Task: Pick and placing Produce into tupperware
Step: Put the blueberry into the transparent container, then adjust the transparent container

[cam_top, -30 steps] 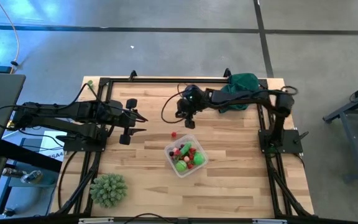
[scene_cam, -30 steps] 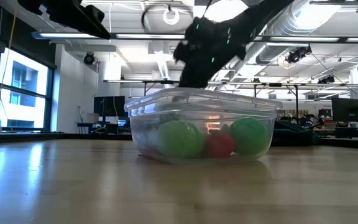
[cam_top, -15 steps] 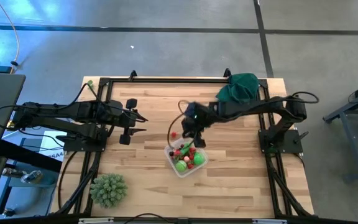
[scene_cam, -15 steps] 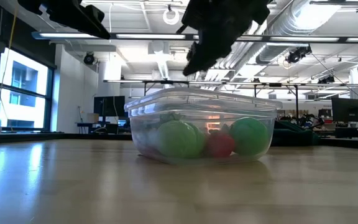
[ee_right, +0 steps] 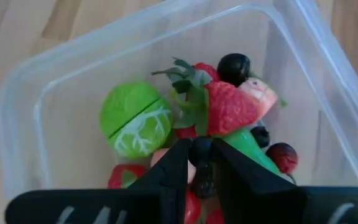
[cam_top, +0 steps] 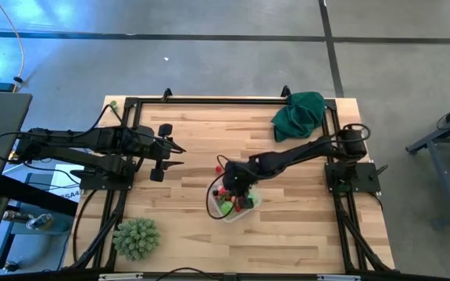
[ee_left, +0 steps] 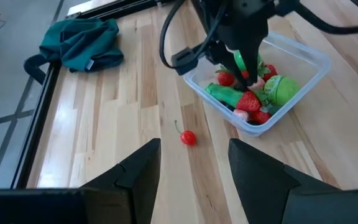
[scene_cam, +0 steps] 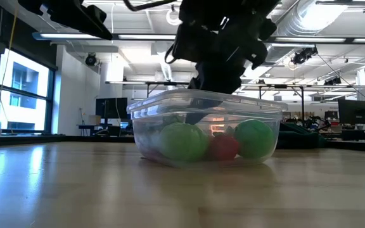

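The right gripper (ee_right: 201, 163) hangs inside the tupperware (cam_top: 250, 204), its 2 dark fingers pinching a small dark berry-like piece (ee_right: 202, 151) just above the heaped produce (ee_right: 216, 112). This looks like the release step: the fingers should part only while the piece is low over the heap and inside the walls, since a smooth, rounded piece would likely bounce or roll off the other rounded pieces if let go from higher. The lift out should then go straight up, because the box is light, thin-walled plastic that a brushing finger could probably drag across the worktop (cam_top: 186, 195). The tupperware is clear and colourless, rectangular with rounded corners and a raised rim, and sits near the middle of the pale wooden planks. It holds a bright green lime-like piece (ee_right: 135, 121) with a cut face, a glossy red strawberry (ee_right: 229, 109) with a leafy green cap, dark round berries and a long green piece. 1 red cherry (ee_left: 188, 137) with a thin stem lies on the wood just beside the box and remains to be picked. The left gripper (ee_left: 194, 174) waits well apart toward the left edge, fingers spread and empty.
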Robot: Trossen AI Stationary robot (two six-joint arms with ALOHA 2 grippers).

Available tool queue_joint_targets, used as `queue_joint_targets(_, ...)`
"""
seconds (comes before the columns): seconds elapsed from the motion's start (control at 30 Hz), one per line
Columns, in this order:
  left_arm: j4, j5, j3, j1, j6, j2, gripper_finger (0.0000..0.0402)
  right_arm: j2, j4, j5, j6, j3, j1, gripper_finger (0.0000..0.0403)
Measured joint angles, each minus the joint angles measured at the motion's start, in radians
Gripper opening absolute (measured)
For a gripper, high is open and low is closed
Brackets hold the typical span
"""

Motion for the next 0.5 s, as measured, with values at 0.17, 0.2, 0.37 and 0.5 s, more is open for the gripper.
queue_joint_targets(0.17, 0.0, 0.0, 0.0, 0.0, 0.0, 0.0, 0.0179, 0.003, 0.013, 0.051, 0.013, 0.0, 0.002, 0.0057)
queue_joint_targets(0.2, 0.0, 0.0, 0.0, 0.0, 0.0, 0.0, 0.0179, 0.003, 0.015, 0.058, 0.013, 0.0, 0.002, 0.0061)
queue_joint_targets(0.37, 0.0, 0.0, 0.0, 0.0, 0.0, 0.0, 0.0179, 0.003, 0.018, 0.088, 0.005, 0.0, 0.002, 0.0087)
queue_joint_targets(0.5, 0.0, 0.0, 0.0, 0.0, 0.0, 0.0, 0.0179, 0.003, 0.016, 0.088, 0.001, 0.0, -0.003, 0.0104)
